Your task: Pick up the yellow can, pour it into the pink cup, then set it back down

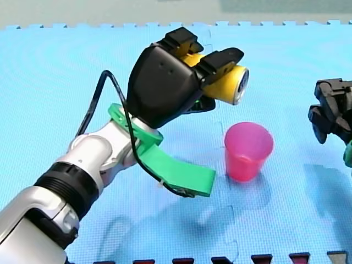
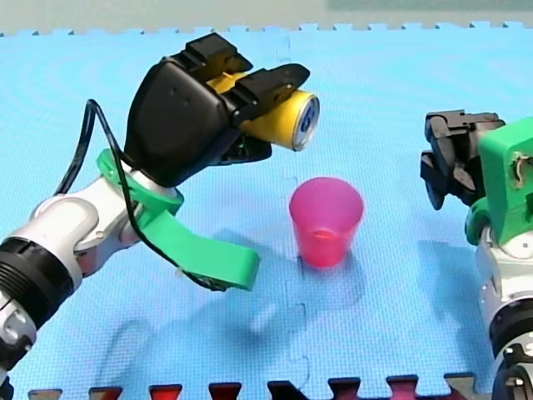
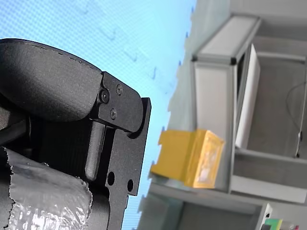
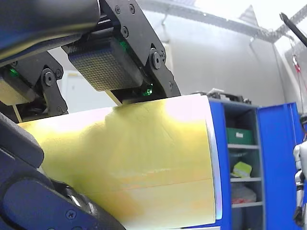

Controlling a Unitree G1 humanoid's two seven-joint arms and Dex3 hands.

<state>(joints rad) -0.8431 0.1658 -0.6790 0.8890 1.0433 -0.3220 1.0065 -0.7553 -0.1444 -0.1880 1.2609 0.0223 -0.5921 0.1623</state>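
The left hand (image 2: 185,117) is up in the air, its fingers wrapped tight around the yellow can (image 2: 285,122). The can is tipped on its side, above and a bit left of the pink cup (image 2: 326,221). The cup stands on the blue mat (image 2: 383,333). The right hand (image 2: 454,158) holds nothing, off to the right.

can (image 1: 224,88) in left robot hand (image 1: 165,82), left of cup (image 1: 248,151) | cup on mat (image 1: 55,82)

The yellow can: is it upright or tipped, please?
Tipped: the left hand holds the yellow can nearly sideways, higher than the pink cup; the right hand is right of it.
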